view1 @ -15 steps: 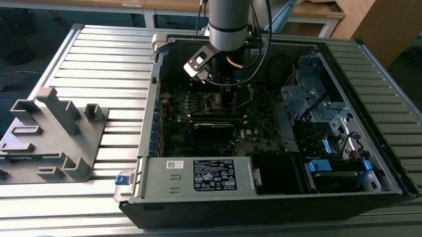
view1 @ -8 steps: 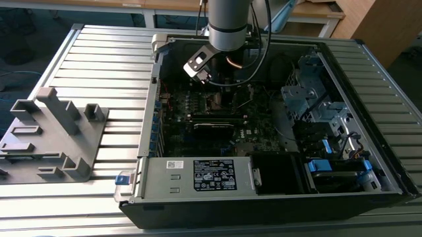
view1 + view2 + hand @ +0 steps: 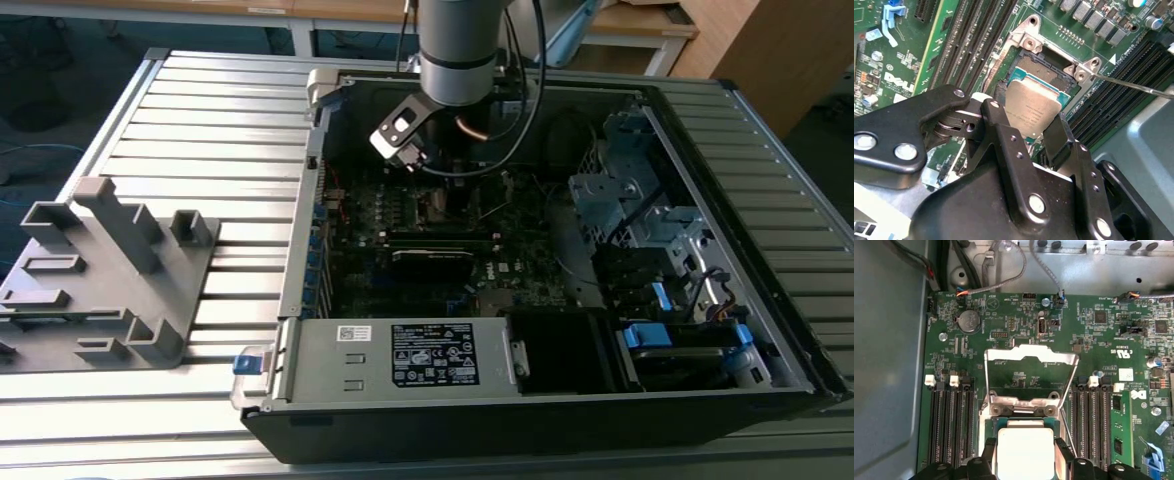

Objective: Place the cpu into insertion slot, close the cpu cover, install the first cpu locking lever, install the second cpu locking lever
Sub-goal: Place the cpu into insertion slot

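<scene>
My gripper (image 3: 1030, 125) is shut on the cpu (image 3: 1029, 100), a flat square chip with a dull grey metal top, one black finger on each of two opposite edges. The cpu hangs tilted just over the insertion slot (image 3: 1041, 67), whose dark centre shows past the chip's far edge. In the first wrist view the cpu (image 3: 1025, 447) sits between the fingers (image 3: 989, 452) above the socket rim (image 3: 1024, 401). The cpu cover (image 3: 1029, 356), a thin silvery frame, stands raised on its hinge beyond the slot. A thin wire locking lever (image 3: 1134, 86) sticks out free beside the socket. The arm (image 3: 458, 50) reaches down into the case.
The open computer case (image 3: 747, 130) lies on a slatted table, with a power supply (image 3: 400, 355) at its near side and drive bays (image 3: 627, 200) at the exterior view's right. Black memory slots (image 3: 949, 425) flank the socket. A grey fixture (image 3: 107, 270) stands at the exterior view's left.
</scene>
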Tool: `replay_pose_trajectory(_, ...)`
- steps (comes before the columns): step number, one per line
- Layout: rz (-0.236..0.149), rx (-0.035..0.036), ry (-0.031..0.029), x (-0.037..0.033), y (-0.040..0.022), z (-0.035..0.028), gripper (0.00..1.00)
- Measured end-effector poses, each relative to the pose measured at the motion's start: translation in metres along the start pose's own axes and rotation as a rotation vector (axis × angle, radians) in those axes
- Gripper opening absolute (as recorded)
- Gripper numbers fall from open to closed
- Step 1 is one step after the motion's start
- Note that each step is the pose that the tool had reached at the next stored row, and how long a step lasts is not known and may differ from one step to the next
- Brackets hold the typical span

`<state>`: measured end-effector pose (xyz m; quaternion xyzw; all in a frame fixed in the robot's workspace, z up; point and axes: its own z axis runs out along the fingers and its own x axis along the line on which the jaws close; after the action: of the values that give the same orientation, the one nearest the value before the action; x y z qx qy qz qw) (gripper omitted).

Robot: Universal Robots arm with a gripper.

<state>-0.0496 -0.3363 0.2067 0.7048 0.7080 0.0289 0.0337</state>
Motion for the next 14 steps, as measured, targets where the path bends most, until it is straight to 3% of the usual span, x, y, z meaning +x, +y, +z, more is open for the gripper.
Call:
replay_pose_trajectory(6, -0.002, 0.0000, 0.0001, 0.0005, -0.0051, 0.0033, 0.54)
replay_pose_trajectory(14, -0.002, 0.0001, 0.0000, 0.0006, -0.0055, 0.0067, 0.54)
